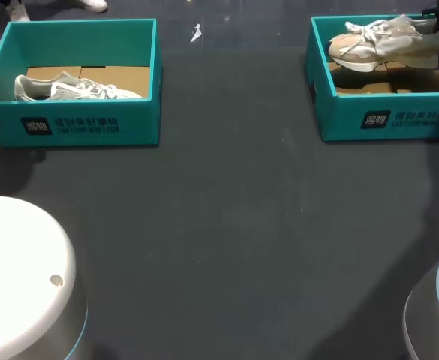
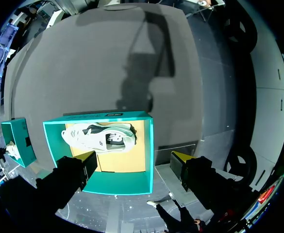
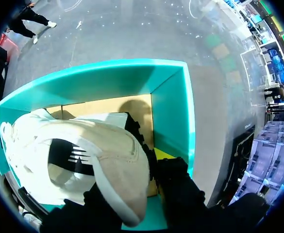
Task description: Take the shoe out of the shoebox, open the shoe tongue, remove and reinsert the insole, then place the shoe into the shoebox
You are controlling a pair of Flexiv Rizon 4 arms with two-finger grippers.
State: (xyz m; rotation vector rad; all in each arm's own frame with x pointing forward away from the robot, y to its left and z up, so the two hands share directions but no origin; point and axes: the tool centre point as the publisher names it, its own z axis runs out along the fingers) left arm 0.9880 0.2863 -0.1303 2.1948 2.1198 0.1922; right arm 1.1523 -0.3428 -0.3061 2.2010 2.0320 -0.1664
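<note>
**Right wrist view: beige shoe pinched at the heel, above its box**

Right wrist view showed my right gripper (image 3: 132, 187) closed on the heel of the beige shoe (image 3: 78, 145). As far as I could see, a finger sat on either side of the heel rim, with one yellow tip just showing behind it. In the head view the shoe hung above the rim of the right shoebox (image 1: 339, 112), its sole off the cardboard floor, and not yet out over the table (image 1: 242, 225). My left gripper (image 2: 132, 162) stood wide open and empty above the left shoebox (image 2: 150, 145), where a grey shoe (image 2: 100, 137) lay, apparently on its side.

I judged the beige shoe light, soft in the upper, and stiffest at the heel counter and sole. That made the heel a sound place to grip, though the toe would likely sag and swing when held by one end. The loose laces looked apt to catch on the box wall. I expected the tongue to be limp and the insole thin and floppy. Both would want a pinch at the edge while my other gripper steadied the sole.
</note>
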